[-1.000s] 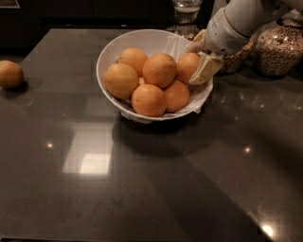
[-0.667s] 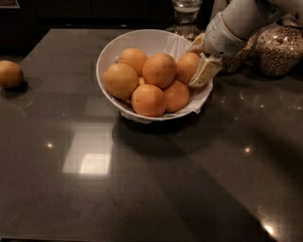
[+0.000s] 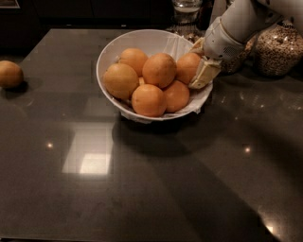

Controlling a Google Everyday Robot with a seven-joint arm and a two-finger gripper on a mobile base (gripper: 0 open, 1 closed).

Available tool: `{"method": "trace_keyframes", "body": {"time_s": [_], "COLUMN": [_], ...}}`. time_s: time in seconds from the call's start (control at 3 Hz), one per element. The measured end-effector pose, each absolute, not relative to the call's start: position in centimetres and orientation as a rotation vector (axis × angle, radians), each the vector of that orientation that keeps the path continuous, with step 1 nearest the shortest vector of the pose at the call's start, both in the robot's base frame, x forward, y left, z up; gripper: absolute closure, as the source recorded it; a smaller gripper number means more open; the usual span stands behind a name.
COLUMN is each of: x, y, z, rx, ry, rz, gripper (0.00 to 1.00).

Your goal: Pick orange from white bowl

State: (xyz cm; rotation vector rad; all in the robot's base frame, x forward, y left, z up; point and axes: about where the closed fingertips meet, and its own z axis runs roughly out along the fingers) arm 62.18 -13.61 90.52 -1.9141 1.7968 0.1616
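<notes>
The white bowl (image 3: 100,60) with a crinkled paper lining stands at the back middle of the dark counter and holds several oranges. My gripper (image 3: 194,66) reaches in from the upper right over the bowl's right rim. Its pale fingers (image 3: 204,73) sit on either side of the rightmost orange (image 3: 187,65) and press against it. That orange still rests against the other oranges in the bowl.
A loose orange (image 3: 9,74) lies on the counter at the far left. Clear glass jars of grains (image 3: 279,45) stand behind the arm at the back right, and another glass jar (image 3: 186,10) stands behind the bowl. The dark counter (image 3: 151,179) stretches toward the front.
</notes>
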Motion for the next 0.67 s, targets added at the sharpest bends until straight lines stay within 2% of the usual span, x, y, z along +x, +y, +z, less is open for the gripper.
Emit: {"method": "trace_keyframes", "body": {"time_s": [0.33, 0.67], "x": [62.18, 62.27], "y": [-13.61, -13.56], "z": [90.52, 90.65], "rx": [-1.914, -1.912], "ry": [1.797, 1.793], "rz": [0.161, 0.153], "gripper": [0.83, 1.00]}}
